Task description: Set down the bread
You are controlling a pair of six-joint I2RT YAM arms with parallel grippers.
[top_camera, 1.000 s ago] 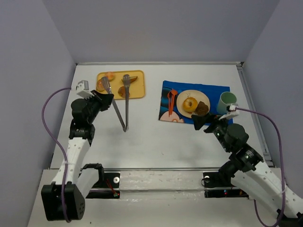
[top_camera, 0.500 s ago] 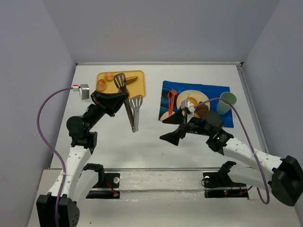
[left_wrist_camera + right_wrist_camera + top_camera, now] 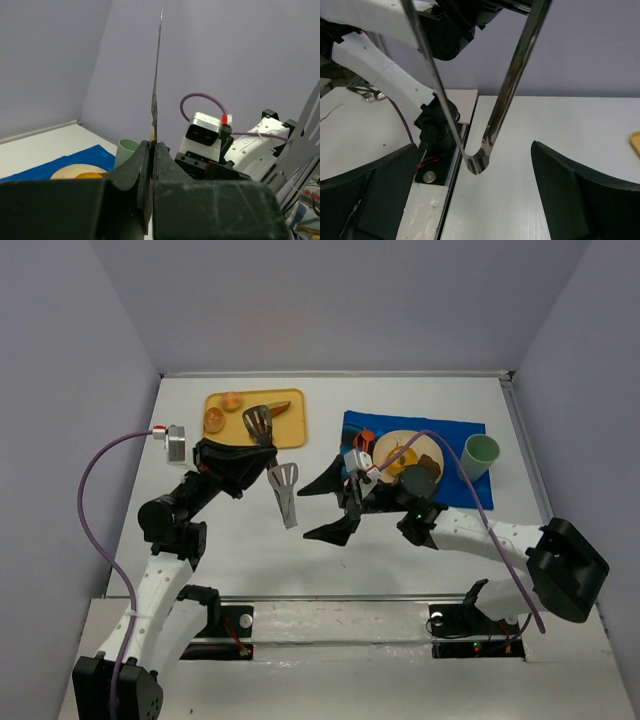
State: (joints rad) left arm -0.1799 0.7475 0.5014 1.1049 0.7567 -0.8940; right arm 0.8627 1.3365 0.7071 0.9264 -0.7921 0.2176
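White tabletop (image 3: 420, 400); tongs (image 3: 283, 480) tight between left fingers (image 3: 134, 170), right fingers (image 3: 570, 200) wide apart, tray (image 3: 292, 432) partly hidden.

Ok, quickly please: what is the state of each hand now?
Left hand: closed, holding the metal tongs.
Right hand: open, holding nothing.

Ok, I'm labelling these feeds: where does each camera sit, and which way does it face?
Top external: above and behind the bases, looking down on the table; both arms, left gripper and right gripper show.
Left wrist: on the left arm, facing rightward past its shut fingers toward the green cup and right arm.
Right wrist: on the right arm, facing the left arm; its open fingers show.
Shared: the tongs appear in all three.
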